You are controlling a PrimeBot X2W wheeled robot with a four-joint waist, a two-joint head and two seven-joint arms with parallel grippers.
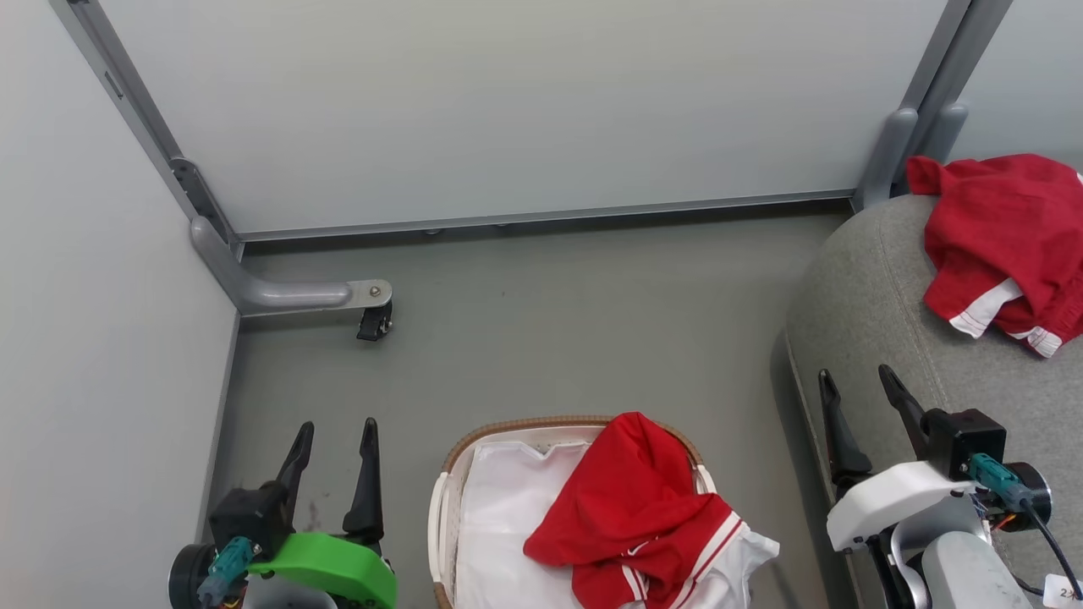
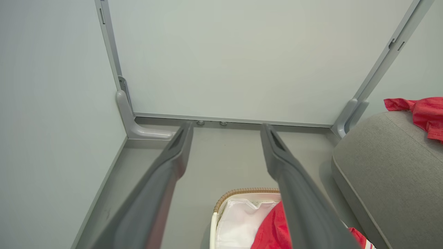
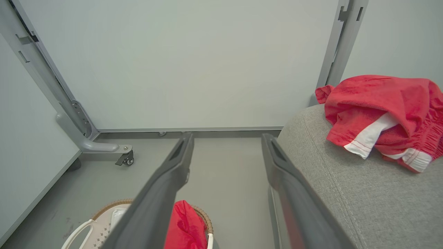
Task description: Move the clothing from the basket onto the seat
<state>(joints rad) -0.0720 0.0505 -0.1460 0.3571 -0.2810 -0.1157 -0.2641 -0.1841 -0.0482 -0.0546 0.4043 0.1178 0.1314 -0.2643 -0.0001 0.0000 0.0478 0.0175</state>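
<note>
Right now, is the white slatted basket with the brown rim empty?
Not empty: one red white-striped garment lies inside the basket, draped over its rim.

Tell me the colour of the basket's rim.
Brown woven rim on the white basket, clearest in the head view.

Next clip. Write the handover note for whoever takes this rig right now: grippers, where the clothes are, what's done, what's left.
Left gripper: open, empty, over the floor to the left of the basket.
Right gripper: open, empty, by the edge of the seat.
Done: one red garment lies crumpled on the seat.
Left: the other red garment lies in the basket on the white liner, partly draped over the rim on the side towards the seat. Pick it up and put it on the seat.
</note>
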